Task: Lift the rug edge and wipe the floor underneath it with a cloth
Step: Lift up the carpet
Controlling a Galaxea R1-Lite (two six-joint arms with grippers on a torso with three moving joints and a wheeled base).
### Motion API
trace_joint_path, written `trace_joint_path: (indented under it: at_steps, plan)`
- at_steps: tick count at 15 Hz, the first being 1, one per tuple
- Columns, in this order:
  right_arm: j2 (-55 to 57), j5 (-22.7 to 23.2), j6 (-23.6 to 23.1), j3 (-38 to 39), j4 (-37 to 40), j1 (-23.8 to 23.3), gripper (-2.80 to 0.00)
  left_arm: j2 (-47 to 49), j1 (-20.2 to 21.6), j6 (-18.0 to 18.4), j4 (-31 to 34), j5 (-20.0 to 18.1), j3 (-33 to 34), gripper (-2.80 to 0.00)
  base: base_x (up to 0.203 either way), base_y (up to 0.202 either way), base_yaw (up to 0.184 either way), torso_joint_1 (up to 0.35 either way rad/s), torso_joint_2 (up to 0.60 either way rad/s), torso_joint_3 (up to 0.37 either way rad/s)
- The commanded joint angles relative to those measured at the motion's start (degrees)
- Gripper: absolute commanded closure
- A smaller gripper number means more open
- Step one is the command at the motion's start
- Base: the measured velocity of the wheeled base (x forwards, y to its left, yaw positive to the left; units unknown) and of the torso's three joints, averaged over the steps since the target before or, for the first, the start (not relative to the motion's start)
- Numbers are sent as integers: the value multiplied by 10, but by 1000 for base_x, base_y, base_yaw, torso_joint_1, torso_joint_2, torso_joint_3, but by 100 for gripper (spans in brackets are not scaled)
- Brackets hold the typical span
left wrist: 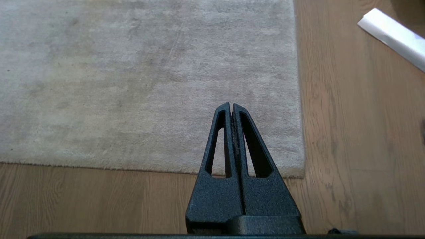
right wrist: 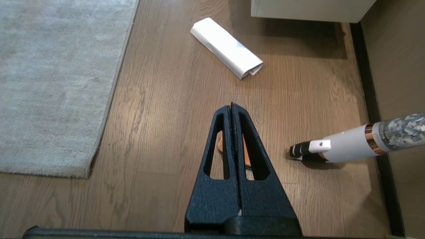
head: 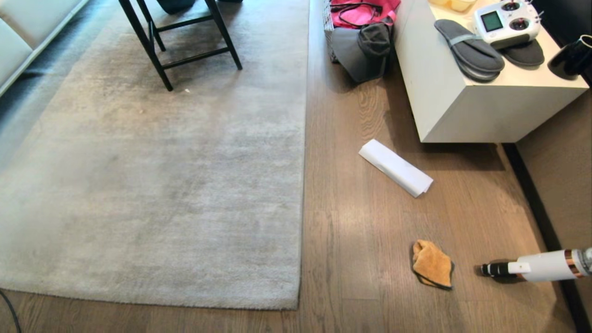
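Starting point: nothing of the task looks begun; we judge this the approach, before any reach.
Rug: lies flat on the floor, pale grey; its near right corner sits down, with no backing showing.
Rug edge: the long right border runs straight away from us; the near border crosses low in the head view.
Cloth: orange, crumpled, on bare floor, well apart from the rug and to its right.
Left hand: closed and empty, hanging over the rug near that corner in its wrist view.
Right hand: closed and empty, hanging over the cloth, which peeps out orange behind its fingers.
Next move: we reckon both hands must open first; the right goes down for the cloth, the left for the corner, to peel it up.
Pinch: the corner lies flush with the planks, so we expect a finger has to slide under the pile edge.
Open room: a broad strip of bare floor lies between border and cloth, good for wiping.
Clutter: a white paper roll lies farther out on that strip; a vacuum nozzle sits just beside the cloth on the right.
Limits: a white cabinet and a dark skirting line close off the right; chair legs stand on the rug far off.
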Motion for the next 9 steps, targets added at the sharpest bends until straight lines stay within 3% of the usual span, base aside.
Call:
trace_joint_path:
  at_steps: [1, 9]
  plan:
    - [0, 0, 0, 0, 0, 0, 0, 0, 0, 0, 0, 0, 0, 0, 0, 0, 0, 0, 2, -193]
    - [0, 0, 0, 0, 0, 0, 0, 0, 0, 0, 0, 0, 0, 0, 0, 0, 0, 3, 1, -200]
